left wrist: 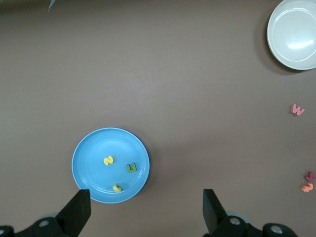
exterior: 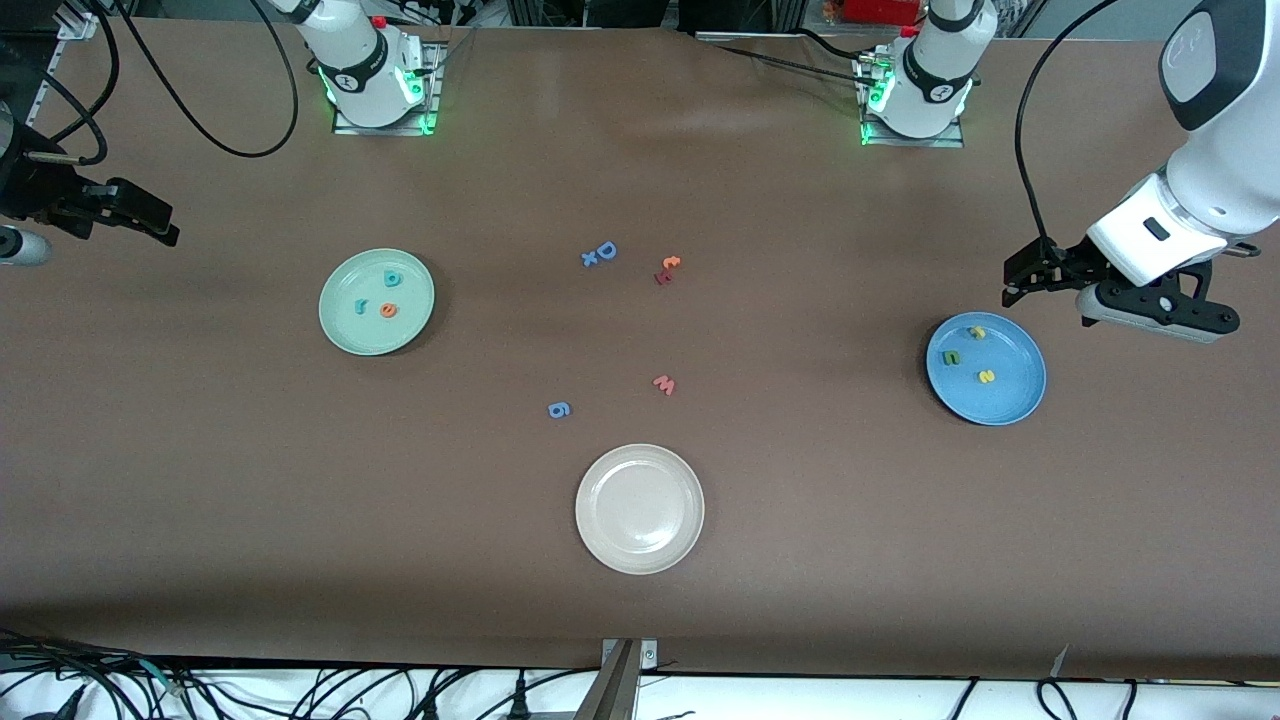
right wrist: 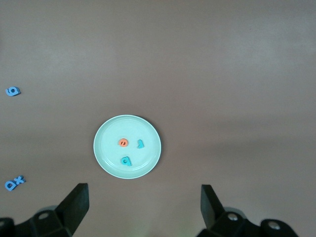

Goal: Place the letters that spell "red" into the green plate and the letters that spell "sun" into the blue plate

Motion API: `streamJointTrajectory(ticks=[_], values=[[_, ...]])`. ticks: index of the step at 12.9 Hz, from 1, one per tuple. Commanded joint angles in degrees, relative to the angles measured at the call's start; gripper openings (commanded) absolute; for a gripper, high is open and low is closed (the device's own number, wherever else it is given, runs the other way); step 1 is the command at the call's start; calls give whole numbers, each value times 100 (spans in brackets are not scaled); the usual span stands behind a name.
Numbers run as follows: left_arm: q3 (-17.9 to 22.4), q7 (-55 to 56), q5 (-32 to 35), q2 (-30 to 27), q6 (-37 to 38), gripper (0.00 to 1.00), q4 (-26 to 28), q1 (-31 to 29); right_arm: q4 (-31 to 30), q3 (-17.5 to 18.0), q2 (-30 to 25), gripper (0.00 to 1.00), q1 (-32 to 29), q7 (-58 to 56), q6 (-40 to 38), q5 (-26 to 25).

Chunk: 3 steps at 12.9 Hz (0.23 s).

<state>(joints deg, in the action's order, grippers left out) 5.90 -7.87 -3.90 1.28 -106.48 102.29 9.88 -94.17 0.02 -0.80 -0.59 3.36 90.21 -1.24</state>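
Red letters: the tiny orange foam "e" (exterior: 388, 310), small teal "r" (exterior: 359, 305) and teal "d" shape (exterior: 392, 279) all lie inside the round pale mint-green plate (exterior: 345, 330), apart from one another, toward the right arm's end of the table.
Sun letters: the green foam "u" (exterior: 953, 356), the yellow "n" (exterior: 978, 332) and the yellow "s" (exterior: 986, 376) lie in the round mid-blue plate (exterior: 1020, 400), toward the left arm's end.
Step in hand: by my reading both words are sorted; nothing is left to carry.
Next move: likely none, only keeping both arms clear of the plates.
Left gripper (left wrist: 143, 210): hangs over bare table just beside the blue plate, fingers spread, empty.
Right gripper (right wrist: 140, 207): up near the table's edge, well apart from the green plate, fingers spread, empty.
Leftovers: a cream-white round plate (exterior: 640, 560) and stray foam letters lie mid-table.
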Motion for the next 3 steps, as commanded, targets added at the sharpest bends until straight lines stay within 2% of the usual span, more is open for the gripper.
streamJointTrajectory(ticks=[1, 3], values=[[7, 137, 109, 91, 171, 100, -210, 23, 145, -10, 36, 100, 7, -108, -144, 98], [43, 136, 65, 91, 224, 100, -454, -56, 145, -10, 36, 100, 7, -108, -144, 98]])
